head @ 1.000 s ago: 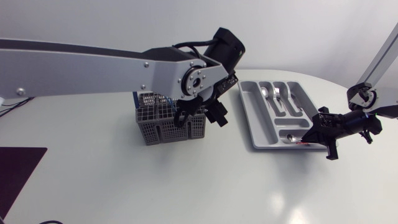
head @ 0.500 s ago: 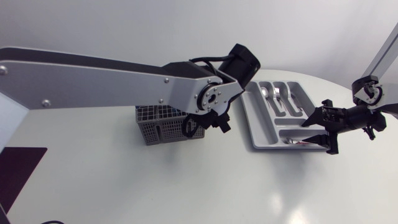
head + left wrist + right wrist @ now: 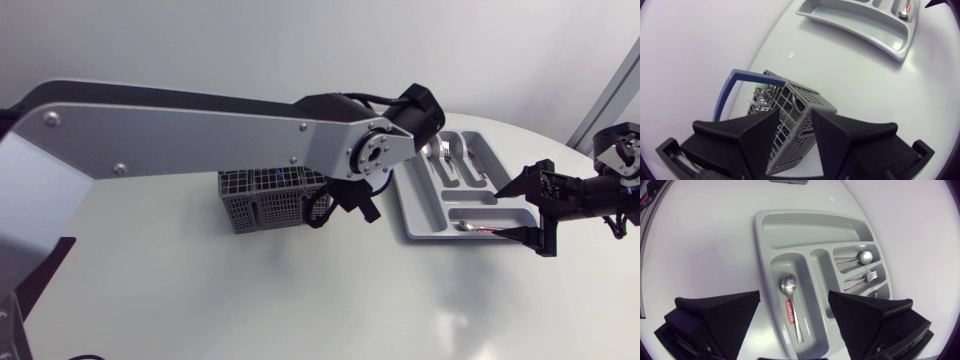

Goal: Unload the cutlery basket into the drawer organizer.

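The cutlery basket, grey mesh w/ a blue handle, is stood upright on the white table; the grey drawer organizer is laid near it, apart, toward the R arm's side. The L gripper is held above the basket's organizer-side end, its fingers released and parted, w/ nothing gripped; in the L wrist view the basket is seen below, between the fingers, though contact can't be confirmed; the basket's contents can't be made out. The R gripper is held at the organizer's edge on the R arm's side, fingers spread wide, nothing clasped. Under it, seen between the fingers, a spoon is laid over a red label in one compt.; a second spoon and a fork are laid in two narrow compts. alongside, each in its own.
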{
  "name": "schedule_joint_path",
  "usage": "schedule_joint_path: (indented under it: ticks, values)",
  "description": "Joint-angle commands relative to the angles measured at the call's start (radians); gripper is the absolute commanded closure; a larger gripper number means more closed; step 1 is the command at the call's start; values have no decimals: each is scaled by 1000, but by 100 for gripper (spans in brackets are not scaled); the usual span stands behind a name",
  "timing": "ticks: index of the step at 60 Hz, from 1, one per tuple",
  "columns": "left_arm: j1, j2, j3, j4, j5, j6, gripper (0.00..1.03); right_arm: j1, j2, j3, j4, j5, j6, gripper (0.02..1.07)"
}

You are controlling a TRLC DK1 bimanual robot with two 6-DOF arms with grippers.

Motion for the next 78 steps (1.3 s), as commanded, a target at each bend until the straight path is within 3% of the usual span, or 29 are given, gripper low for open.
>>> schedule_joint_path:
  ticks: [1,43,55,74,78]
  values:
    - [1,38,41,-35,-18,-50,61,-13,-15,-39,2,-13,2,7]
    - [44,133,118,-60,-44,-97,66,-25,-85,-132,8,-29,-14,7]
    - [47,146,128,-46,-56,-97,79,-19,-123,-171,9,-30,-17,7]
    - [39,166,148,-37,-56,-96,79,-18,-153,-206,32,-32,-31,7]
    - [42,176,155,-37,-56,-97,88,-19,-154,-212,34,-32,-37,7]
